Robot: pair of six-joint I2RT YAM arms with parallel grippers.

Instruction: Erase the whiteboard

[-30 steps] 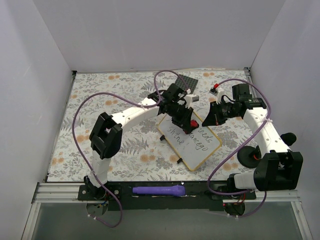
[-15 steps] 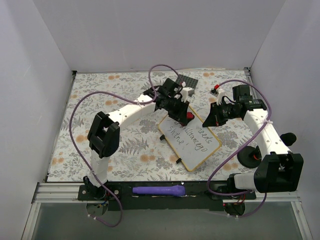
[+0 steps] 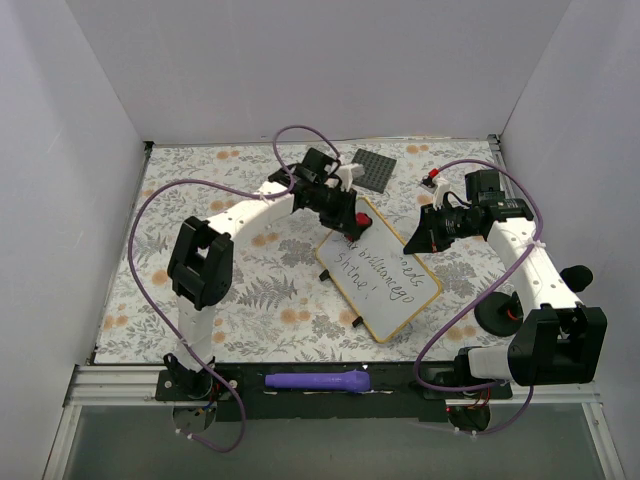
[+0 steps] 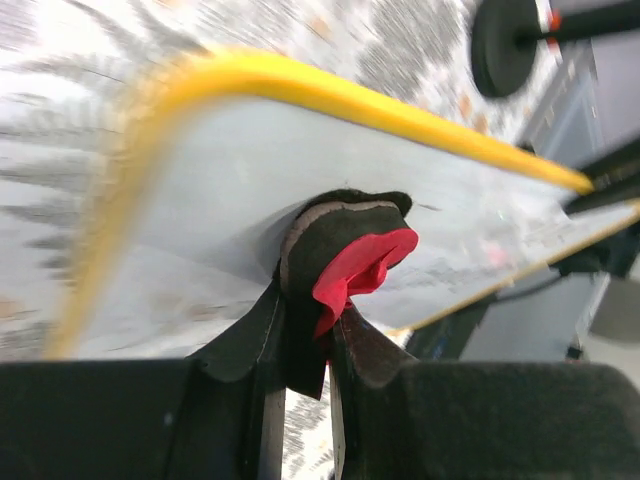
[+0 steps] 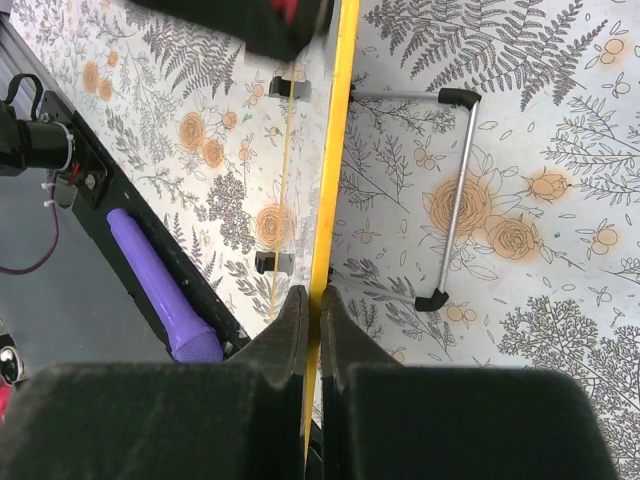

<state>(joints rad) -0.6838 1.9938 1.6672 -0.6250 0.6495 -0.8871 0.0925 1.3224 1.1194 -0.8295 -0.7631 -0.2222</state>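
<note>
The whiteboard (image 3: 385, 285) stands tilted mid-table, with black handwriting on its face. My left gripper (image 3: 352, 222) is at its far left corner, shut on a red and black eraser (image 3: 361, 220). In the left wrist view the eraser (image 4: 345, 255) presses against the board's white face (image 4: 230, 170) near its yellow rim, pinched in my left gripper (image 4: 310, 310). My right gripper (image 3: 413, 243) is shut on the board's far right edge. In the right wrist view the fingers of my right gripper (image 5: 313, 300) clamp the thin yellow edge (image 5: 335, 150).
A dark grey studded plate (image 3: 375, 168) lies behind the board. A small red and white object (image 3: 431, 180) sits at the back right. A purple microphone-shaped thing lies on the front rail. The board's metal stand (image 5: 455, 200) shows behind it. A black disc (image 3: 493, 312) lies at the right.
My left gripper has slid the eraser up and to the left across the board, from its middle to its far left corner. The right gripper has kept its hold on the edge.
</note>
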